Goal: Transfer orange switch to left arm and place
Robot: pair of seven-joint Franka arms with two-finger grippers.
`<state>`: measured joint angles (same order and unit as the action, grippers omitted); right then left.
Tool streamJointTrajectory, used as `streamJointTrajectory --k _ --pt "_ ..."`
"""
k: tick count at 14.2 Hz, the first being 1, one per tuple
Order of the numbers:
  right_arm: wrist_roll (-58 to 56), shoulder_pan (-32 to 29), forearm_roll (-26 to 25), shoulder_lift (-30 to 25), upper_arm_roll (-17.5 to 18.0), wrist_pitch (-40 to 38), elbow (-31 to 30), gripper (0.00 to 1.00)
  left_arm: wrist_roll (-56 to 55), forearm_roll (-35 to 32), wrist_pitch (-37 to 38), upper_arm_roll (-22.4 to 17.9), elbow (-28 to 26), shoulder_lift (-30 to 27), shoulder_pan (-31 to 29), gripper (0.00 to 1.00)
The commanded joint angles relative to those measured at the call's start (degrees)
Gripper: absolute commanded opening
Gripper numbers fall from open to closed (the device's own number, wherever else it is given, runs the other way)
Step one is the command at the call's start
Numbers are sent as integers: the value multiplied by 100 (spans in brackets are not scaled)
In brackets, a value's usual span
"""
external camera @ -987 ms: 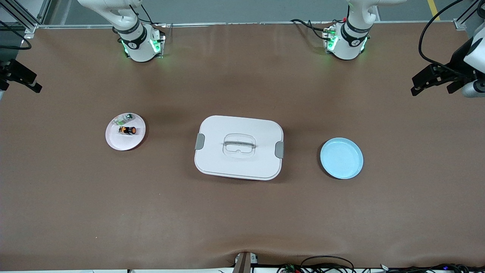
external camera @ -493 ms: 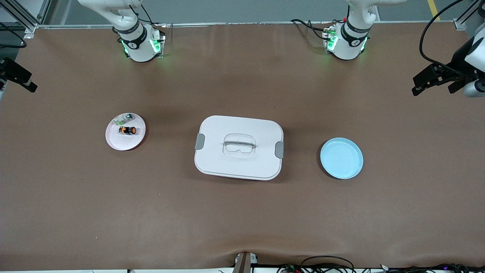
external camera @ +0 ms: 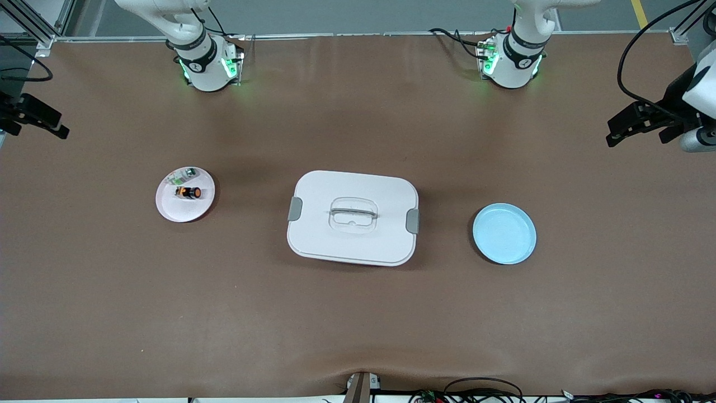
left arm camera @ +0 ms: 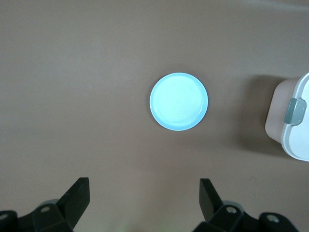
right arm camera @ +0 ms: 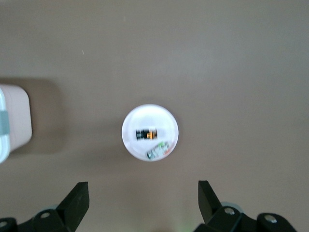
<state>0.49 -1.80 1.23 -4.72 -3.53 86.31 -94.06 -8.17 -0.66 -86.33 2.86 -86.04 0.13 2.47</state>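
Note:
The orange switch [external camera: 189,192] lies on its side on a small pink plate [external camera: 170,211] toward the right arm's end of the table. The right wrist view also shows the orange switch [right arm camera: 147,134] on the pink plate [right arm camera: 140,118]. My right gripper [external camera: 34,127] hangs high over that end of the table, open and empty; the right gripper [right arm camera: 143,186] is well above the plate. The white box [external camera: 352,246] with grey latches sits mid-table. My left gripper [external camera: 618,127] hovers high over the left arm's end, and the left gripper [left arm camera: 145,183] is open and empty.
A small green-and-white part [external camera: 182,177] shares the pink plate with the switch. An empty blue plate [external camera: 504,233] rests between the box and the left arm's end; the blue plate [left arm camera: 178,101] and an end of the box [left arm camera: 299,140] show in the left wrist view.
Both grippers have shifted slightly at their ends of the table. Nothing on the table has moved.

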Motion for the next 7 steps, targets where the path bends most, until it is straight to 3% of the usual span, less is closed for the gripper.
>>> streamJointTrajectory --k 1,3,7 --pt "-5 -4 -18 339 36 -80 73 100 -35 -110 55 66 149 154 -10 100" --pt "-31 66 -9 428 36 103 -224 100 -27 -101 46 66 158 154 -10 100" --pt "-31 84 61 314 45 1490 -1655 100 -9 -101 46 83 140 102 -10 100"
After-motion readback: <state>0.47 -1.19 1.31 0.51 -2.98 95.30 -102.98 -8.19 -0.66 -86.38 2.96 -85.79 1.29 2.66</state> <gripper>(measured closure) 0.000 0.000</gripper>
